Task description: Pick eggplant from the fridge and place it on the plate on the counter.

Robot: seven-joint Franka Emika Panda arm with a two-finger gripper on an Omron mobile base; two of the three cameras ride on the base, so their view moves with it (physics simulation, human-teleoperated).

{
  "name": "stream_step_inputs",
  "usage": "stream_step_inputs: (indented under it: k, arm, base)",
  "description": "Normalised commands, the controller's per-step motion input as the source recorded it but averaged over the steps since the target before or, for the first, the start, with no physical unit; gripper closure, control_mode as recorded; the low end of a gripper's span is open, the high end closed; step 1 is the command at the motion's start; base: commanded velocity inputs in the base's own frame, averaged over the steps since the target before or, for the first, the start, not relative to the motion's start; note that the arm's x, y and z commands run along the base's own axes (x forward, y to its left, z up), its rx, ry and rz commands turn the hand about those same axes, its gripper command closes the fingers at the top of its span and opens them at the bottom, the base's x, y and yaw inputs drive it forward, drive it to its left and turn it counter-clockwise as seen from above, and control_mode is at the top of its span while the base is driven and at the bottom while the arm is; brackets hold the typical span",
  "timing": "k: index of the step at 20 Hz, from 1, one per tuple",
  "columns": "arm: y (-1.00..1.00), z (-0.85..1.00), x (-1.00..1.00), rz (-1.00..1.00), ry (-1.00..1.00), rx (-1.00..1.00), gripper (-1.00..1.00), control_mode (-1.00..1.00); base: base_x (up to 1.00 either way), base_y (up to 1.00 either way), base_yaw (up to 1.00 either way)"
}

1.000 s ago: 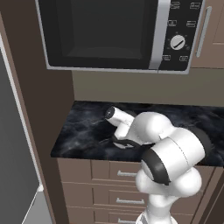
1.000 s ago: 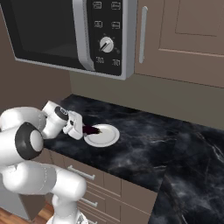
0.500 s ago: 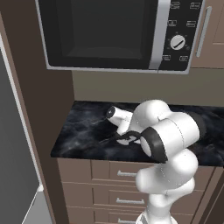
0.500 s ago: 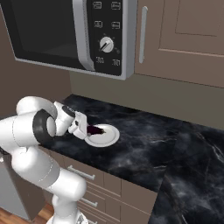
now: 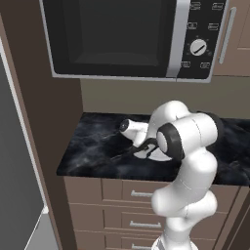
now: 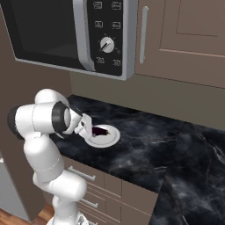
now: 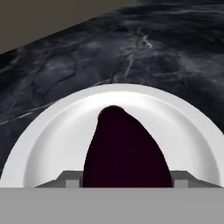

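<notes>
Elbow swung up since before — claw (image 7: 127, 181) clamped on eggplant (image 7: 124, 151), low over plate (image 7: 48, 140), ready to release on plate.

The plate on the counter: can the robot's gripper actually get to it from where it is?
Probably yes. The gripper is already over the plate, with the eggplant between its fingers and nothing in the way.

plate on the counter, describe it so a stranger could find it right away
Below the microwave runs a black marbled counter. Near its left end, beside the white arm, lies the plate: small, round, plain white, with a dark purple eggplant over it.
</notes>
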Motion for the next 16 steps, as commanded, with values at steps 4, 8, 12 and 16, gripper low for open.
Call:
stream_step_inputs:
  k: [4, 8, 12, 16]
  arm:
    - [-0.12, -0.25, 0.24, -0.02, 0.00, 0.00, 1.00, -1.00]
    - [-0.13, -0.23, 0.16, -0.01, 0.00, 0.00, 1.00, -1.00]
    - [-0.11, -0.23, 0.03, -0.01, 0.00, 0.00, 1.00, -1.00]
    - [-0.06, -0.14, 0.00, 0.00, 0.00, 0.00, -1.00, -1.00]
  base:
    - [0.00, 0.00, 0.00]
    - [0.00, 0.00, 0.00]
    - [0.00, 0.00, 0.00]
    - [0.00, 0.00, 0.00]
